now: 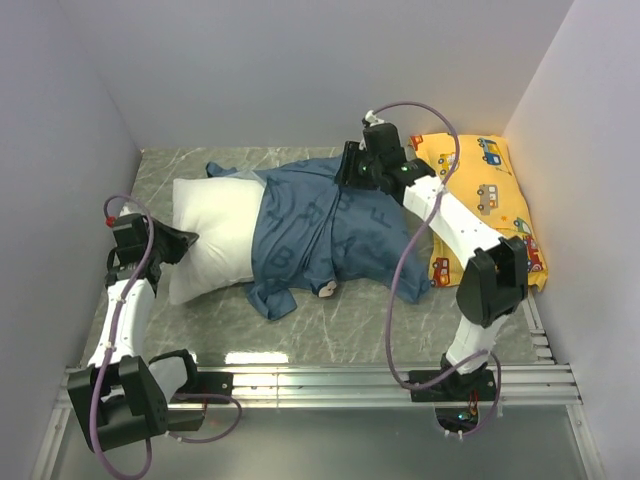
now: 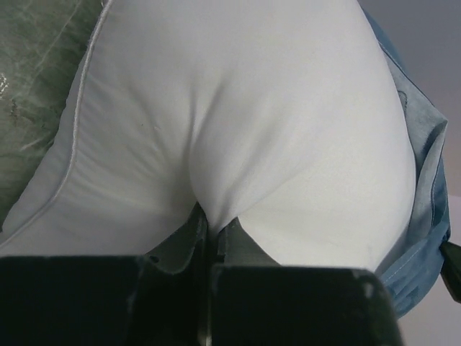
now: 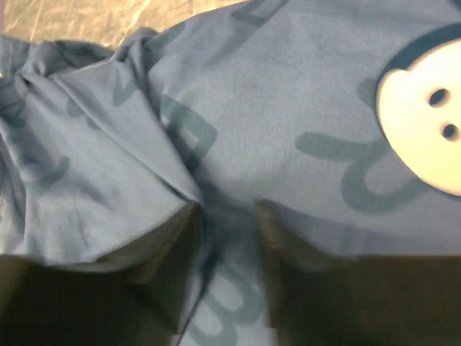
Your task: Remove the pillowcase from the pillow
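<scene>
Far right there's a smaller yellow pillow (image 1: 495, 190) with little cars printed on it, lying flat right up by the right wall (image 1: 590, 150). It's on a grey-green marble-look table (image 1: 340, 320), and a ribbed metal rail (image 1: 320, 385) runs along the near edge. Pale walls left and back too.

The pillowcase (image 1: 320, 235) is matt cloth, the pillow (image 1: 215, 235) smooth cloth, the table (image 1: 360, 320) glossy.

The pillowcase (image 3: 288, 108) fills almost all the frame, with a pale mouse face (image 3: 425, 137) at the right edge. At the bottom centre the gripper's open fingers have a fold of it between them.
</scene>
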Tool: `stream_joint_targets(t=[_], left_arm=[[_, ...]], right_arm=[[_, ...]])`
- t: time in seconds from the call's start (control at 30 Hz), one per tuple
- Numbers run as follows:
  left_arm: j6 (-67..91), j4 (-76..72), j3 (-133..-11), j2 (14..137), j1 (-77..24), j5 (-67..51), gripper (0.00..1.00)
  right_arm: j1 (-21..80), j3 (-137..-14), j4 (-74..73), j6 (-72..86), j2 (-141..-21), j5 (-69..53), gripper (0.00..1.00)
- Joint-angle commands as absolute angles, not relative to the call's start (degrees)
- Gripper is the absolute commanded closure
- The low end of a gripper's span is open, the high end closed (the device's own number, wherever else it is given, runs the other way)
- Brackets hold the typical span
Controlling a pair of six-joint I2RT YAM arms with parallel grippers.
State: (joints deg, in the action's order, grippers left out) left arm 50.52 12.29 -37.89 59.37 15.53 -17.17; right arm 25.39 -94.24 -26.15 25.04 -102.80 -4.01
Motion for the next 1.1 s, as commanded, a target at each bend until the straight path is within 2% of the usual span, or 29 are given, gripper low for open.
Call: stream_joint_targets(t=[0.0,0.03,0.1,0.17,0.3,0.5,0.73,1.07], left_arm=[[46.9,16.3,-40.5,58.2,16.9,-13.2,0.99],[46.7,16.4,-40.9,57.6,16.9,-13.5,1.00],[46.5,16.7,-41.0,57.0,16.6,-13.4,1.00],[46.4,16.9,-41.1,56.7,16.3,-13.6,1.00],[46.0,17.3,-41.4,56.1,16.0,-13.6,1.00],[45.0,18.7,-43.1,55.5,14.9,-12.7,1.00],[43.7,20.3,-44.5,54.9,13.7,-11.3,0.99],[42.0,21.3,-45.3,54.8,13.7,-11.6,1.00]], right_arm=[[28.6,-92.2,-26.4,21.1,-93.7,4.3,0.43],[31.0,-91.2,-26.3,20.7,-92.2,5.8,0.37],[33.8,-87.0,-25.3,20.6,-87.5,10.4,0.32],[38.0,-82.4,-23.6,21.5,-84.0,11.8,0.31],[44.8,-64.1,-16.4,24.9,-74.7,14.4,0.28],[50.1,-46.3,-4.3,29.9,-70.9,16.8,0.25],[52.6,-44.1,5.1,31.1,-77.7,14.4,0.24],[57.6,-41.3,8.5,34.0,-76.6,20.3,0.23]])
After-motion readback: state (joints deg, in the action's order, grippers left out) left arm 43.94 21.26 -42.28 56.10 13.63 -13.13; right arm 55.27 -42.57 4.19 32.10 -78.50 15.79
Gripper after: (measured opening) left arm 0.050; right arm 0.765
